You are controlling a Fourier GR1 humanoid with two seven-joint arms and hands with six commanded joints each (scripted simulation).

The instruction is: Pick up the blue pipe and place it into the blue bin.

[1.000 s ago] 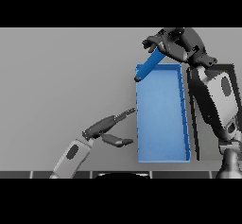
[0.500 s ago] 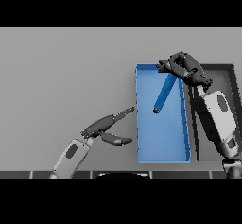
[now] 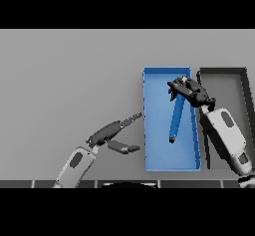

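The blue pipe (image 3: 176, 121) is inside the blue bin (image 3: 154, 130), tilted, with its lower end near the bin floor and its upper end under my right hand. My right hand (image 3: 191, 94) is over the blue bin, its fingers curled round the pipe's upper end. My left hand (image 3: 107, 134) is open on the table just left of the blue bin, with straight fingers pointing toward it; it does not touch the pipe.
A dark bin (image 3: 222, 71) stands right beside the blue bin, and my right forearm (image 3: 226, 133) crosses over it. Bare grey table (image 3: 69, 80) stretches to the left and far side.
My right hand has come down and toward me with the pipe, from above the bin's far edge into the bin. The left hand has stayed in place.
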